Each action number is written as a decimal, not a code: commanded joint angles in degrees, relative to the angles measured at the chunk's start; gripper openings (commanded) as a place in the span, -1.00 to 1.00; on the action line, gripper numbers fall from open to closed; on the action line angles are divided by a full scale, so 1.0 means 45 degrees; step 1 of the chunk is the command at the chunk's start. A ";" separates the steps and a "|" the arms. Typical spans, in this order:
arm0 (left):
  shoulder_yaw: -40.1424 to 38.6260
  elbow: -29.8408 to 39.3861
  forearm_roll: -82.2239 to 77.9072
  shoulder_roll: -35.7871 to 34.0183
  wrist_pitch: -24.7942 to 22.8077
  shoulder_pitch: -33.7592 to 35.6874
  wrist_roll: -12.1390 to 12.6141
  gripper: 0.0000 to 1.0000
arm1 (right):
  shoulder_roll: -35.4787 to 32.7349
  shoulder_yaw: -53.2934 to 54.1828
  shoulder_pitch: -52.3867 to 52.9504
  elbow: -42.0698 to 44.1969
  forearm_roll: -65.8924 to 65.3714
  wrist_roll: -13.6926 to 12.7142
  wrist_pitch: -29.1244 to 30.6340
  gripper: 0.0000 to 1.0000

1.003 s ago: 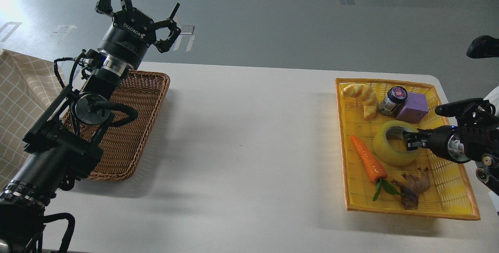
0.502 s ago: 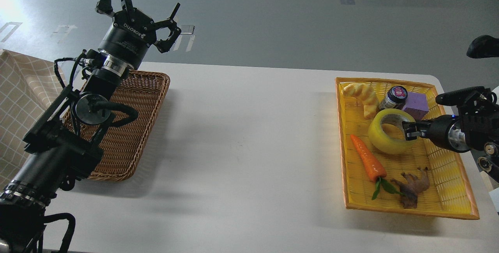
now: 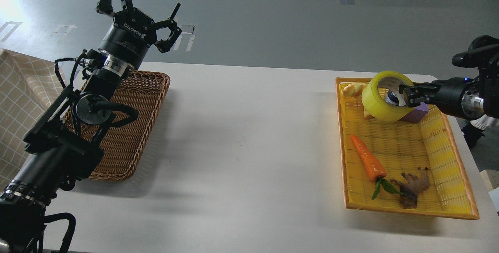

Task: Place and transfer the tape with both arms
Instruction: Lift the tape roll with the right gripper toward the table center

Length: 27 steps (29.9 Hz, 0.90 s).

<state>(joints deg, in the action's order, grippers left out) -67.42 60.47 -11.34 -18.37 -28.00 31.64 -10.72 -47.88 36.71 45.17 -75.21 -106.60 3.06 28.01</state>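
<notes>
Tape (image 3: 376, 103) is clamped in my right jaws, lifted over the yellow tray (image 3: 452, 140); next it needs carrying toward my spread-open left jaws.

One head view, looking forward and down from above the white table (image 3: 249, 128), most of the tabletop in frame, grey floor (image 3: 273, 19) behind, arms entering from both side edges

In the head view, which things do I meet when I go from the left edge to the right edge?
Checked cloth → wicker basket with the left gripper open above it → bare table → yellow tray → carrot → tape → right gripper holding the tape.
</notes>
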 commanded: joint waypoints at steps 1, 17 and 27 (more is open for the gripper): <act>0.0001 0.0001 -0.0001 -0.0020 0.0000 0.0000 -0.0001 0.95 | 0.0132 0.0007 0.0428 -0.0044 0.0017 0.0004 -0.0003 -1.00; -0.0038 -0.0019 -0.0001 0.0038 0.0000 0.0020 -0.0001 0.95 | 0.2436 -0.0188 0.1856 0.0561 -0.0159 -0.0015 -0.0003 -1.00; -0.0038 -0.0019 -0.0020 0.0019 0.0000 0.0001 0.0018 0.95 | 0.5733 -0.2178 0.3281 0.3077 -0.0218 0.0004 -0.0003 -1.00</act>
<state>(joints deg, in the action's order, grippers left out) -67.58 60.38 -11.40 -18.15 -28.00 31.74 -10.71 -26.63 29.24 58.69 -64.63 -107.59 3.02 28.00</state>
